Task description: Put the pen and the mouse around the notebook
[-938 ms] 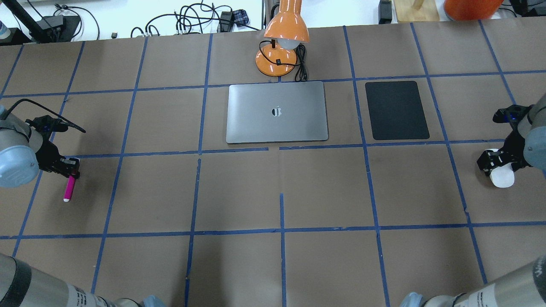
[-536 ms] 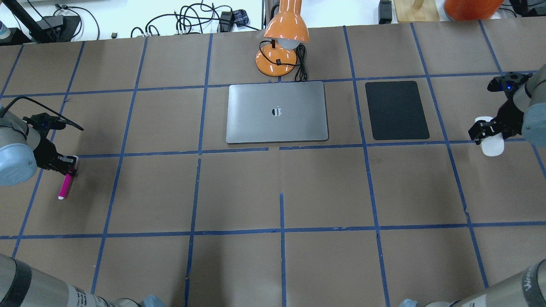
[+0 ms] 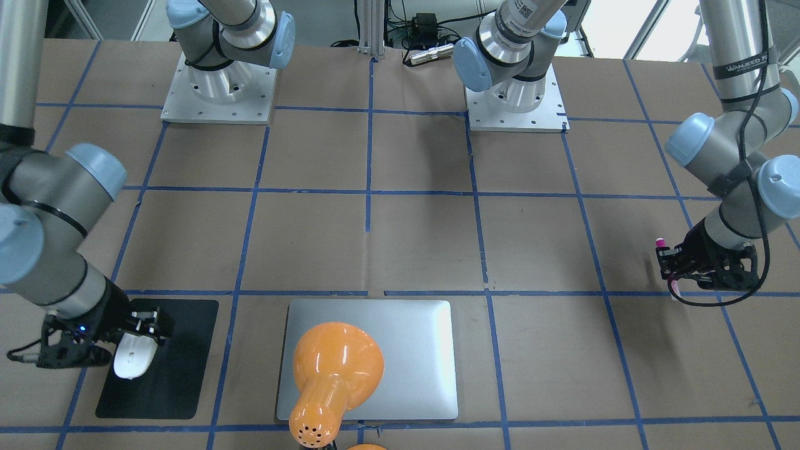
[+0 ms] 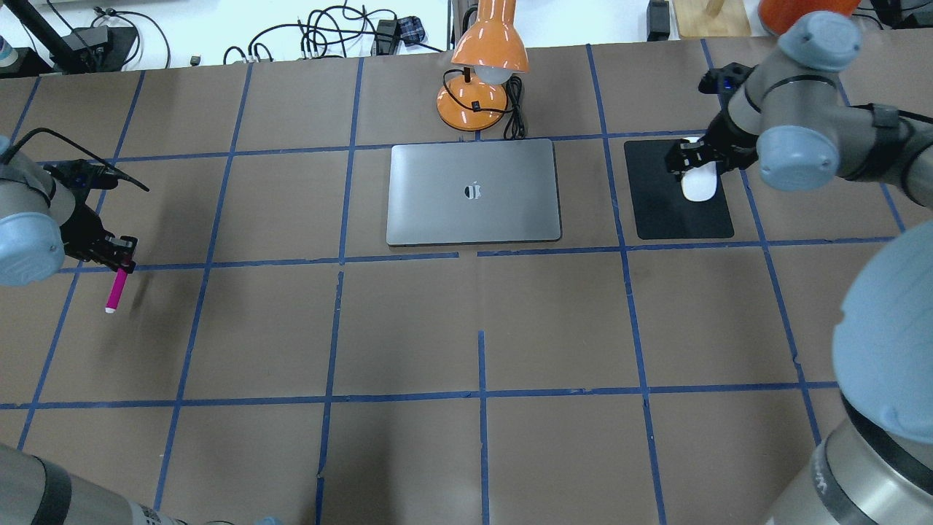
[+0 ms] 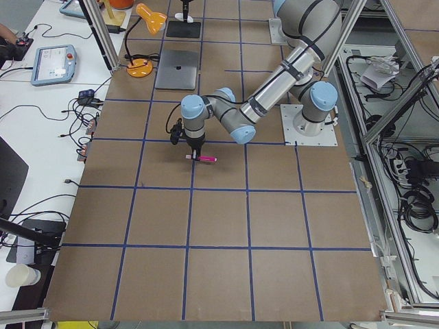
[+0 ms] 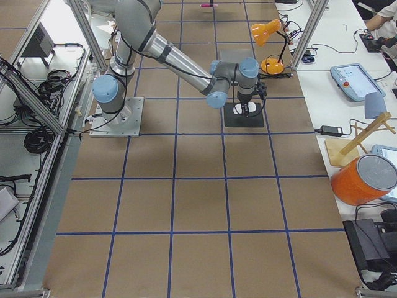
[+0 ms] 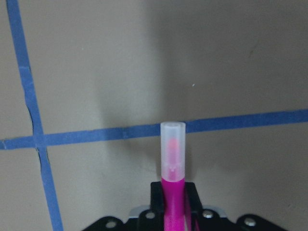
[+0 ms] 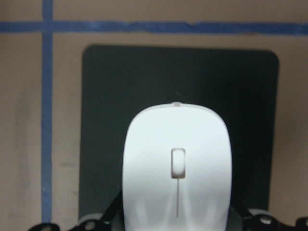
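R pincer [image 4: 697, 168] clamps mouse [image 4: 698, 187] over black pad [image 4: 678, 219], just right of notebook [image 4: 474, 191]; L pincer [image 4: 122, 264] clamps pen [image 4: 114, 290], well left of notebook.

Notebook [image 4: 474, 192] on the desk [image 4: 554, 321], centre; lamp [image 4: 477, 87] just behind it, pad [image 4: 678, 215] near its right. Mouse [image 4: 698, 185] over the pad, in right gripper [image 4: 697, 169]. Pen [image 4: 115, 290] well off left, in left gripper [image 4: 120, 266].
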You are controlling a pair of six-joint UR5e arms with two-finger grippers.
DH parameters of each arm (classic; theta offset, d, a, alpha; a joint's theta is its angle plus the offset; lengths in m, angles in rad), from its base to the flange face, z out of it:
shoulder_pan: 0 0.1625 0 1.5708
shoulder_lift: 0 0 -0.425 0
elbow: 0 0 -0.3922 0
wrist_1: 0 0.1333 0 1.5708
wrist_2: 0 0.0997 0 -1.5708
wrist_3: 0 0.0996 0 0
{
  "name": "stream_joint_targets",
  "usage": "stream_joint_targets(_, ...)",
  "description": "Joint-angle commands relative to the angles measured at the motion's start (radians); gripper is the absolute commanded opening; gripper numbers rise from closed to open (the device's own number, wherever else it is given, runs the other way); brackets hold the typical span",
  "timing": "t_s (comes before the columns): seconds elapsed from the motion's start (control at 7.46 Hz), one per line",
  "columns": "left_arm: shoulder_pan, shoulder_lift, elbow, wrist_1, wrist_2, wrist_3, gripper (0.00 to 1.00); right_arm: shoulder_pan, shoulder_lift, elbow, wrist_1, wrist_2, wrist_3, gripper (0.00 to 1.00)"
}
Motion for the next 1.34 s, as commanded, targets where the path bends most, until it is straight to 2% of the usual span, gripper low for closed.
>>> stream_joint_targets(0.0, -0.122, 0.0, 0.059, -0.046, -0.012, -0.282, 0.0, 0.044, 0.137, -0.201, 0.117, -0.046, 0.023, 0.0)
stream_joint_targets(0.13, -0.186, 0.003, 0.081, -0.064, -0.015, -0.377, 0.0, 0.044, 0.128, -0.212, 0.205, -0.108, 0.029, 0.0)
stream_joint_targets(0.27, -0.223, 0.003, 0.09, -0.069, -0.017, -0.465, 0.0, 0.044, 0.128, -0.203, 0.219, -0.136, 0.03, 0.0)
stream_joint_targets(0.54, -0.278, 0.003, 0.078, -0.075, -0.075, -0.731, 0.0, 0.048, 0.128, -0.205, 0.287, -0.13, 0.081, 0.01)
stream_joint_targets(0.67, -0.315, 0.005, 0.078, -0.077, -0.103, -0.866, 0.0, 0.053, 0.13, -0.202, 0.291, -0.127, 0.083, 0.05)
stream_joint_targets(0.8, -0.367, 0.005, 0.078, -0.077, -0.111, -1.026, 0.0, 0.053, 0.134, -0.203, 0.292, -0.126, 0.084, 0.24)
stream_joint_targets(0.94, -0.442, 0.003, 0.079, -0.075, -0.117, -1.181, 0.0, 0.053, 0.139, -0.2, 0.278, -0.123, 0.083, 0.99)
stream_joint_targets(1.21, -0.58, 0.006, 0.087, -0.063, -0.132, -1.451, 0.0, 0.051, 0.131, -0.209, 0.279, -0.135, 0.083, 1.0)
